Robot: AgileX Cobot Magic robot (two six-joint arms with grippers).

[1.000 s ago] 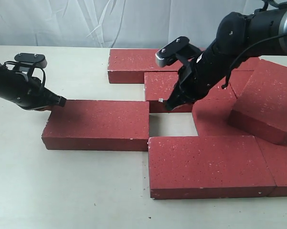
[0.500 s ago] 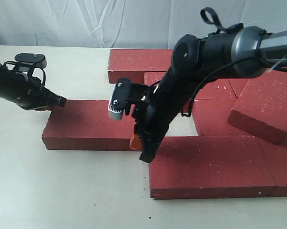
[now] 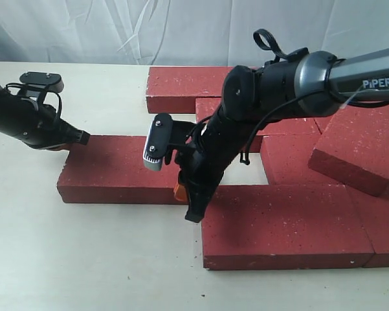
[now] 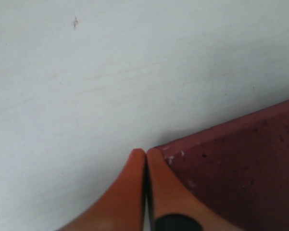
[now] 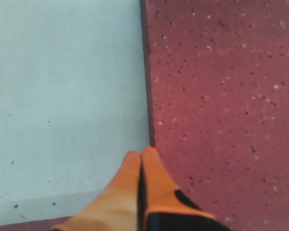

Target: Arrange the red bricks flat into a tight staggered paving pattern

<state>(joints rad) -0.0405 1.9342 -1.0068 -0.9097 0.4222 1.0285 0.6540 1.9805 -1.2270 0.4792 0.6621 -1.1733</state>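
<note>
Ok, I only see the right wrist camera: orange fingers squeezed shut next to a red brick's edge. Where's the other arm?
Observer: The left gripper, shut too, is at the back corner of the left brick.
Kid: Are all the bricks lying flat?
Observer: No. A tilted brick on the right leans on its neighbours.
Kid: Any holes?
Observer: Yes, a bare table gap just behind the front brick you see.

Left gripper (image 4: 145,153) with its 2 orange fingers pressed together, tips right at the corner of 1 dark red brick (image 4: 240,168), white-specked, lying flat on a pale table (image 4: 110,72); contact with the corner unclear.
</note>
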